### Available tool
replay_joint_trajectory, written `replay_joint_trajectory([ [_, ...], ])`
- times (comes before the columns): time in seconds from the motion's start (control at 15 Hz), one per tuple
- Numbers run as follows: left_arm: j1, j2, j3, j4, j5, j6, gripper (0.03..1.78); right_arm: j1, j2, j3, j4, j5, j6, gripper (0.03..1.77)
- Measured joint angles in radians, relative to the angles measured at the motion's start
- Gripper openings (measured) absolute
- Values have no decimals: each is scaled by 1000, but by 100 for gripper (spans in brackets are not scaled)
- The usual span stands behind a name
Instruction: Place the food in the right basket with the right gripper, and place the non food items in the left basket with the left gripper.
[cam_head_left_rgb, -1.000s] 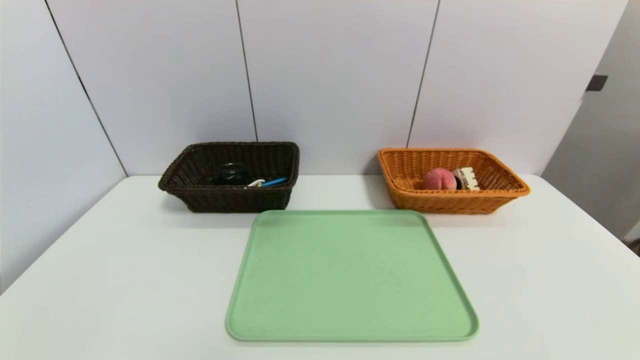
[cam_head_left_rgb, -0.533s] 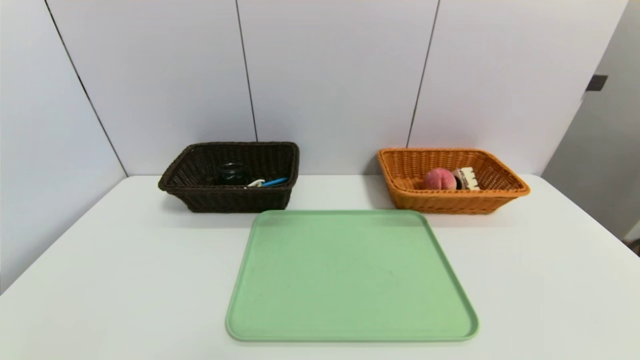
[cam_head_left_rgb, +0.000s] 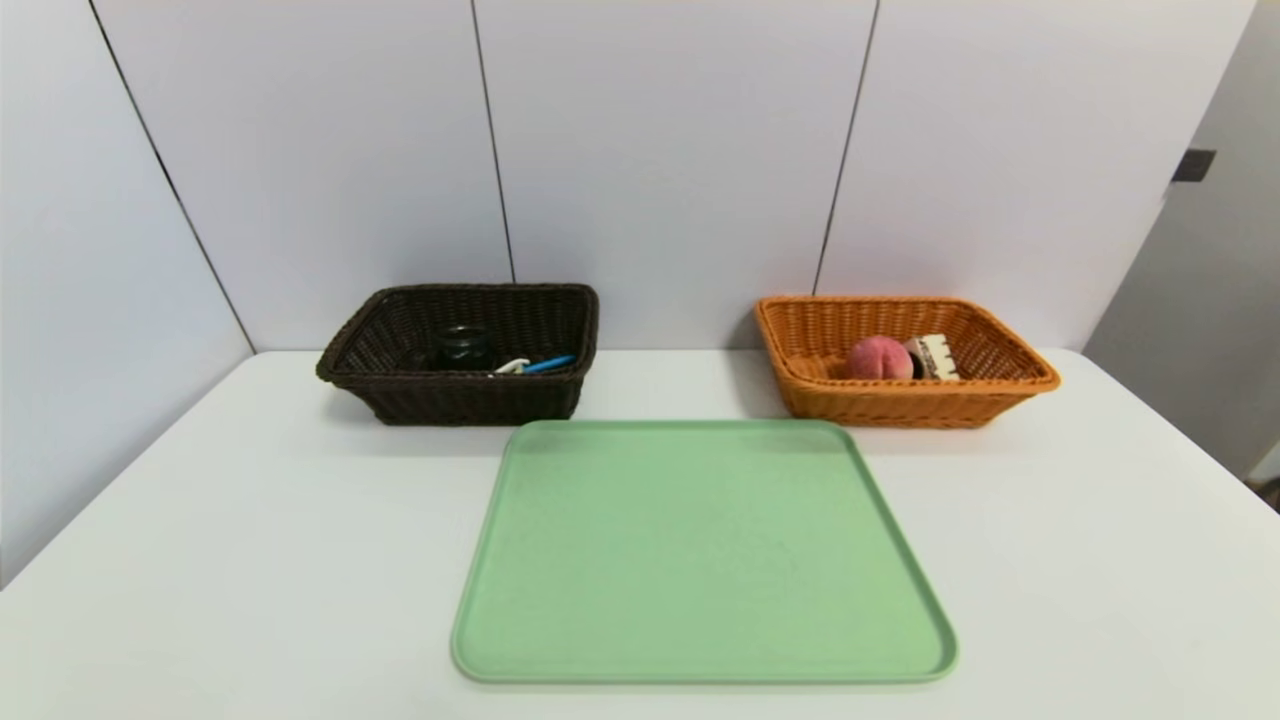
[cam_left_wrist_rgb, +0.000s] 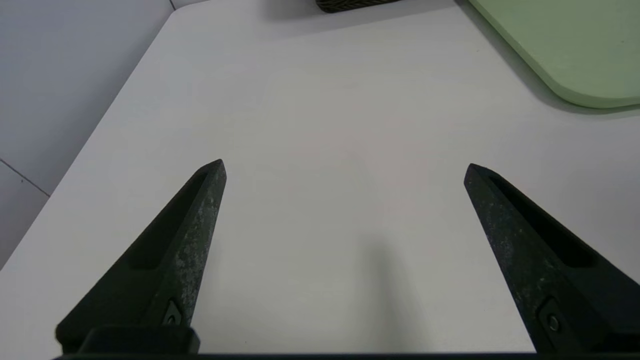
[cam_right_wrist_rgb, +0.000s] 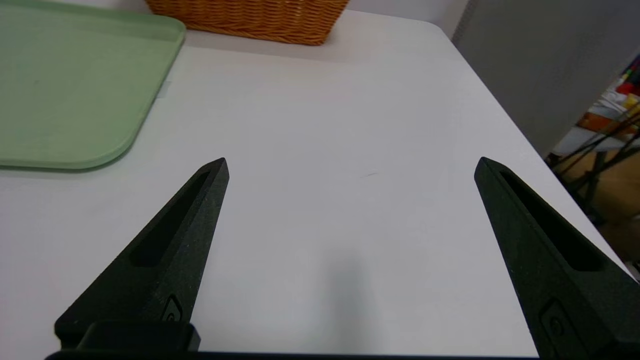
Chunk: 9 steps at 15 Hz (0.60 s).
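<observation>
The peach and cake wedge are sitting in the right basket; the cup, peeler and spoon are lying in the left basket. Both baskets are flanking the far edge of 1 green tray. The left gripper and right gripper are hovering spread wide (nothing between them) over the white table.

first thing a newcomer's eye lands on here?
The bare green tray at the middle of the white table. Behind it, the dark brown basket on the left holds utensils, and the orange basket on the right holds a pink peach beside a cake wedge.
</observation>
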Motion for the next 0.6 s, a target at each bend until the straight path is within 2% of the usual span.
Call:
replay_joint_trajectory([
  [0.27, 0, 0, 17, -28, -2, -18, 169, 3, -74, 38, 1, 120, 8, 169],
  [0.6, 0, 0, 21, -27, 6, -104, 169, 4, -92, 55, -10, 125, 106, 169],
])
